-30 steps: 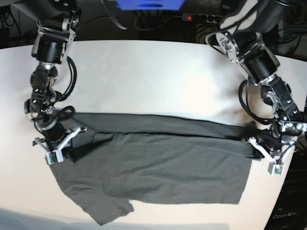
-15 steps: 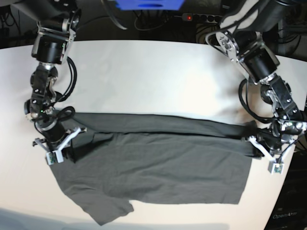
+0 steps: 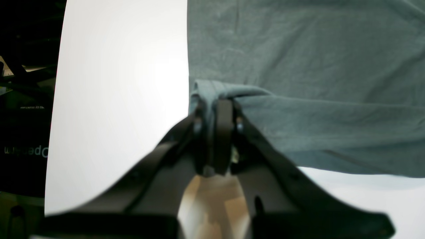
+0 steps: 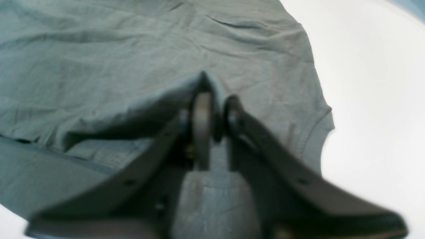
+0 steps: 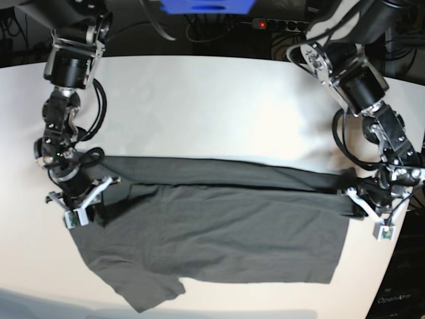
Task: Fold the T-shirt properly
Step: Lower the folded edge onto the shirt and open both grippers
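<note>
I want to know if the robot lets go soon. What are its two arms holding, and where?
The left tool pinches the T-shirt at a bunched fold on its edge. The right tool sits at a raised fold by the sleeve, jaws slightly apart; grip unclear.

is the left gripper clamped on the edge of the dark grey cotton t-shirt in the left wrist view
Yes, the left gripper has its jaws pressed together with a bunched fold of the dark grey cotton T-shirt pinched between them.

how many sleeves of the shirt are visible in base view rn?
1. One sleeve sticks out at the bottom-left corner of the T-shirt in the base view. The other isn't visible, likely hidden under the folded-over band along the top edge.
</note>
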{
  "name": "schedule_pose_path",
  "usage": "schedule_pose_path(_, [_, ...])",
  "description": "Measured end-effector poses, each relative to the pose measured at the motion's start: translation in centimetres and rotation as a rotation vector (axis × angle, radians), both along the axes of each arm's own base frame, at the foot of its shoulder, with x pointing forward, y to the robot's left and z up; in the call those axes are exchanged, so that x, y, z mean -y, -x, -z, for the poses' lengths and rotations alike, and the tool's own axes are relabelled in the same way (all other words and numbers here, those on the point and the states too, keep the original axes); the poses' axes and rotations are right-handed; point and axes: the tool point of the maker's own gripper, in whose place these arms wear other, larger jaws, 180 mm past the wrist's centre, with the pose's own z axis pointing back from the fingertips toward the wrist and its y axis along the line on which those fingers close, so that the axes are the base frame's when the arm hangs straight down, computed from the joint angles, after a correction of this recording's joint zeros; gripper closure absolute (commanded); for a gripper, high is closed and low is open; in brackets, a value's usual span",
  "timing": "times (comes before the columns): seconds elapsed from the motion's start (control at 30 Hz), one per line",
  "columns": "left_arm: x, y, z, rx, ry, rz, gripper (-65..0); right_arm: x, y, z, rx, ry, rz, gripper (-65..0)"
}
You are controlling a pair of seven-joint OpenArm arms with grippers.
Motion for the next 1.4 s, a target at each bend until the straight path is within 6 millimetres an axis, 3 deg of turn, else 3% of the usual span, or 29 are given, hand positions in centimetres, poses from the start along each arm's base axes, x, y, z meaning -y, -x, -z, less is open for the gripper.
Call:
schedule_pose_path(0.1, [0.0,0.0,0.0,0.0,0.0,0.0,-2.6,0.0,0.1,0.1,-0.002,0.0,0.0,-31.9])
schedule_pose_path(0.2, [0.0,0.0,0.0,0.0,0.0,0.0,-2.6,0.0,0.2,0.2,-0.004,-0.001,0.001,-38.3])
schedule_pose_path(0.8, [0.1,0.0,0.0,-0.001,0.0,0.002,-3.9,-0.1,2.7,2.6,-0.061,-0.007,-0.001,-38.7])
schedule_pose_path(0.87, [0.1,0.0,0.0,0.0,0.0,0.002,-9.5,-0.1,2.9,2.8,-0.066,-0.006,-0.003,-38.7])
schedule_pose_path(1.1, [-0.2,-0.1,-0.2,0.018,-0.003,-0.003,-44.1,-0.2,3.9,2.8,-0.064,0.012,-0.01,-38.7])
schedule_pose_path(1.2, [0.0,-0.7,-0.4,0.055,0.014,0.003,-55.9,-0.4,4.7,3.1,-0.071,0.009,-0.012,-38.7])
schedule_pose_path(1.3, [0.2,-0.3,0.5,0.029,0.025,-0.003,-61.6,-1.1,5.6,3.9,-0.092,-0.001,-0.017,-38.7])
schedule_pose_path(1.4, [-0.5,0.4,0.9,0.031,0.044,-0.03,-62.4,-1.3,6.5,4.6,-0.109,-0.003,-0.02,-38.7])
